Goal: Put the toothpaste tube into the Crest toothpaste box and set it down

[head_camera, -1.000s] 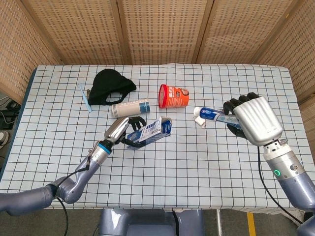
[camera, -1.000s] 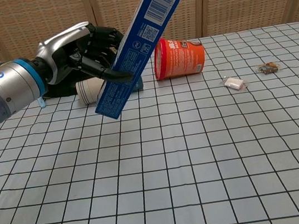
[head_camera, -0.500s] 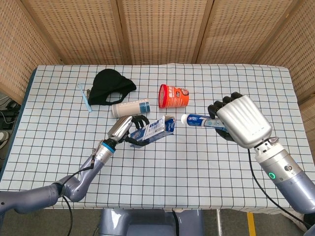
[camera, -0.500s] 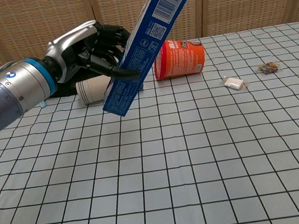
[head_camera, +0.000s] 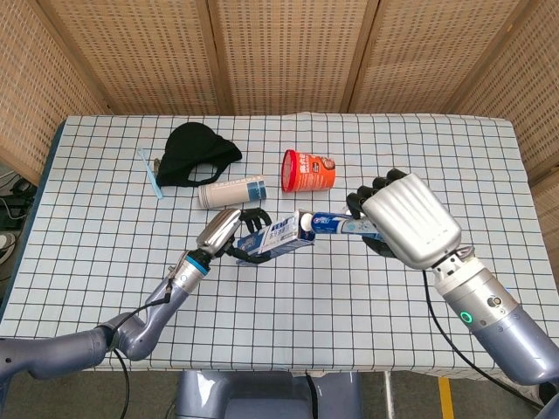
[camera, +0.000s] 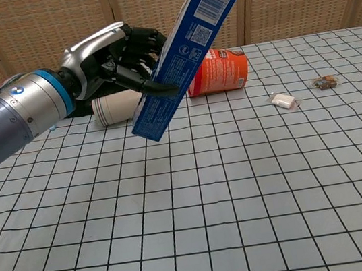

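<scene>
My left hand [head_camera: 229, 234] [camera: 109, 57] grips the blue Crest toothpaste box [head_camera: 279, 237] [camera: 185, 49] above the table, its open end tilted up and to the right. My right hand [head_camera: 397, 220] holds the toothpaste tube [head_camera: 334, 223] level, and the tube's white cap touches the box's open end. The chest view shows the box's barcode side and only a white scrap of the tube at the top edge; the right hand does not show there.
An orange tub [head_camera: 307, 170] [camera: 217, 70] lies on its side behind the box, next to a lying paper cup [head_camera: 231, 190] [camera: 114, 107]. A black cloth [head_camera: 196, 154] and a blue toothbrush [head_camera: 149, 172] lie far left. A white packet [camera: 283, 100] and a small wrapper [camera: 326, 82] lie on the right.
My right hand has carried the tube leftward until its cap meets the box's open end. My left hand has shifted the box slightly right.
</scene>
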Tool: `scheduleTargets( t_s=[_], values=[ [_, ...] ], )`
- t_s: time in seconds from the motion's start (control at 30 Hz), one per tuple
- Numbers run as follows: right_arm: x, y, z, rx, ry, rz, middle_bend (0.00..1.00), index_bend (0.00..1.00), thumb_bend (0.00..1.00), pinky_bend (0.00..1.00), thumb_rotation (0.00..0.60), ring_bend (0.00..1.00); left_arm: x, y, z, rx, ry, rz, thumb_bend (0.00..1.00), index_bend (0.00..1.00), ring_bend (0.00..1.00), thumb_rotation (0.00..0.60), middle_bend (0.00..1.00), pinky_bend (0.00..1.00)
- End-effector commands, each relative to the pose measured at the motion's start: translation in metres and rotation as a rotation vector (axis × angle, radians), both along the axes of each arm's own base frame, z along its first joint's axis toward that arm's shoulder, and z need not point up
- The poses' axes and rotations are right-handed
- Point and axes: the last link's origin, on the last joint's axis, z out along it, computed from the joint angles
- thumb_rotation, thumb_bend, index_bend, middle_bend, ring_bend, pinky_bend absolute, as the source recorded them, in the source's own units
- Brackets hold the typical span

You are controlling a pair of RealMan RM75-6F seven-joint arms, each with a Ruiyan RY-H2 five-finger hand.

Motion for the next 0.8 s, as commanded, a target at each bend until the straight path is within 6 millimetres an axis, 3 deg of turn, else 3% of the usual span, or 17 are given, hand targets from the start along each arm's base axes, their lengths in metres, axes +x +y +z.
scheduleTargets(
  t_s=[0.03, 0.53, 0.8],
  values=[
    [0.002, 0.002, -0.004, 0.022, 0.023, -0.003, 0.64, 0.67, 0.64, 0.52, 0.600, 0.55, 0.006, -0.003, 0.002, 0.004, -0.012, -0.017, 0.09, 0.53, 0.46, 0.600, 0.46, 0.47],
    [0.000, 0.004, -0.017, 0.059, 0.086, 0.000, 0.64, 0.67, 0.64, 0.52, 0.600, 0.55, 0.005, -0.004, 0.002, 0.014, 0.002, -0.023, 0.09, 0.53, 0.46, 0.600, 0.46, 0.47],
    [0.002, -0.003, -0.037, 0.082, 0.115, 0.012, 0.64, 0.67, 0.63, 0.52, 0.600, 0.55, 0.011, -0.012, -0.007, -0.018, -0.037, -0.028, 0.09, 0.53, 0.46, 0.600, 0.46, 0.47]
  ],
)
